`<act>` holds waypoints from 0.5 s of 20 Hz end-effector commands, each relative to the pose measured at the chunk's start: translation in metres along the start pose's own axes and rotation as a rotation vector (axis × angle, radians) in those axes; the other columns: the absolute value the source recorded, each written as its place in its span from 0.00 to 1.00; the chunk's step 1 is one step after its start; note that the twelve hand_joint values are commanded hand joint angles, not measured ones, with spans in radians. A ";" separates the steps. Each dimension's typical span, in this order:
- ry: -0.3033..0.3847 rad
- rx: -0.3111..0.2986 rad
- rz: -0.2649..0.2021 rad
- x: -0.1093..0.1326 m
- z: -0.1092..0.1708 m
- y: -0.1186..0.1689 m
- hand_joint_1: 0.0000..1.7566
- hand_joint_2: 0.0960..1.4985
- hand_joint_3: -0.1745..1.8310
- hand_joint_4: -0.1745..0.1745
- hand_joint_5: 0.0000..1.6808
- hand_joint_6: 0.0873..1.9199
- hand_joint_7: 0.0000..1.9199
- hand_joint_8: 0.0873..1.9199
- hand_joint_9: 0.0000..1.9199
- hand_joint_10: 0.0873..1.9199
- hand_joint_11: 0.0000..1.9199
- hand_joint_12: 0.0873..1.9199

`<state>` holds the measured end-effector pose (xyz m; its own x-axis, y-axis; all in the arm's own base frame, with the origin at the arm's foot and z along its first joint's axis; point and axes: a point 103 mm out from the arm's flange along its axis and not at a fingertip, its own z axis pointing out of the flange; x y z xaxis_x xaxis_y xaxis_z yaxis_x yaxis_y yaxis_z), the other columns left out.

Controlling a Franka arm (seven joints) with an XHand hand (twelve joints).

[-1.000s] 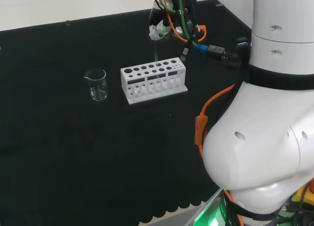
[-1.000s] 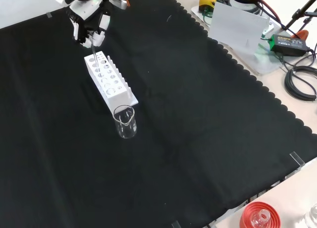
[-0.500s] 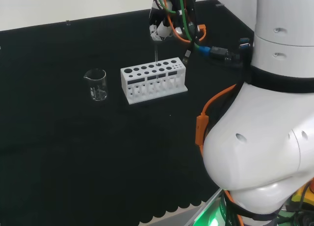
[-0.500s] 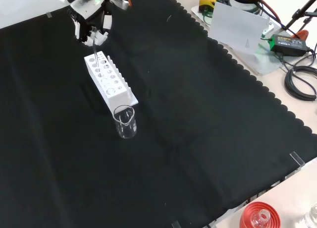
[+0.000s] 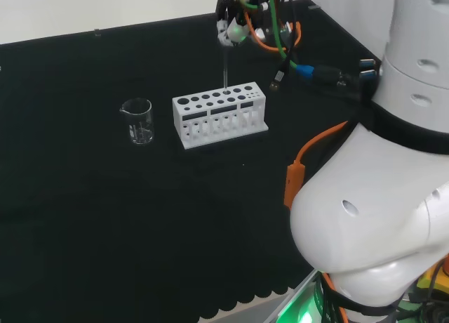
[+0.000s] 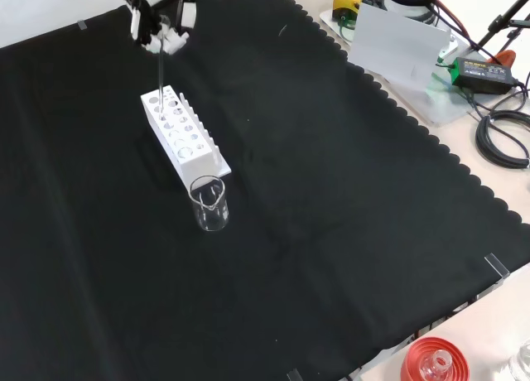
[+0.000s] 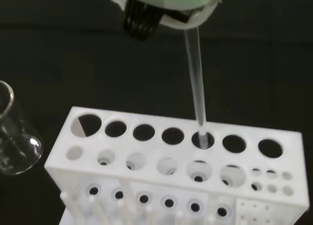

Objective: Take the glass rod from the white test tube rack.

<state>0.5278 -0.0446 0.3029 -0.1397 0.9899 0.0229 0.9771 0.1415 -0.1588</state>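
Observation:
The white test tube rack [image 5: 219,114] [image 6: 181,132] [image 7: 171,178] stands on the black cloth. A thin clear glass rod [image 5: 224,69] [image 6: 161,79] [image 7: 195,83] hangs upright over it. Its lower end sits at the mouth of a hole in the rack's back row. The hand [image 5: 232,24] [image 6: 159,16] is above the rack, fingers pinched on the rod's top end. In the wrist view a blurred white part of the hand [image 7: 161,2] holds the rod's upper end.
A clear glass beaker [image 5: 138,121] [image 6: 209,203] [image 7: 12,137] stands by the rack's end. The arm's big white links [image 5: 379,196] are at the head view's right. A red ribbed stand [image 6: 435,360] sits off the cloth's near edge; cables and boxes [image 6: 489,74] lie beyond its right edge.
The hand has risen with the glass rod, drawing it upward until only its tip is at the rack's hole. Rack and beaker have not moved.

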 end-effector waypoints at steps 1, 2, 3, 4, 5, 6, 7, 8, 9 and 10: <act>-0.046 0.000 0.004 0.022 -0.032 -0.027 0.68 0.43 0.47 0.00 0.63 0.54 0.83 0.42 0.89 0.35 0.88 0.44; -0.050 0.000 0.004 0.026 -0.037 -0.030 0.68 0.43 0.47 0.00 0.64 0.53 0.83 0.42 0.89 0.35 0.88 0.44; -0.051 -0.002 0.005 0.030 -0.041 -0.033 0.68 0.43 0.47 0.00 0.64 0.53 0.83 0.42 0.89 0.35 0.88 0.44; -0.051 -0.003 0.005 0.033 -0.045 -0.035 0.68 0.43 0.47 0.00 0.64 0.53 0.83 0.42 0.89 0.35 0.88 0.45; -0.054 -0.007 0.005 0.036 -0.049 -0.038 0.68 0.43 0.47 0.00 0.64 0.53 0.83 0.42 0.89 0.35 0.88 0.45; -0.056 -0.010 0.004 0.040 -0.053 -0.040 0.68 0.43 0.47 0.00 0.64 0.53 0.83 0.42 0.89 0.35 0.88 0.45; -0.059 -0.015 0.003 0.043 -0.057 -0.042 0.68 0.43 0.47 0.00 0.64 0.53 0.83 0.42 0.89 0.35 0.88 0.45; -0.061 -0.020 0.001 0.046 -0.060 -0.045 0.68 0.43 0.47 0.00 0.64 0.53 0.83 0.42 0.89 0.34 0.88 0.45; -0.065 -0.022 -0.002 0.049 -0.063 -0.047 0.68 0.43 0.47 0.00 0.64 0.53 0.83 0.42 0.89 0.34 0.88 0.45; -0.067 -0.024 -0.005 0.052 -0.066 -0.049 0.68 0.43 0.47 0.00 0.64 0.53 0.83 0.42 0.89 0.34 0.88 0.45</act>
<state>0.5069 -0.0221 0.3463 -0.1471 0.9890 -0.0133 0.9796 0.1438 -0.1405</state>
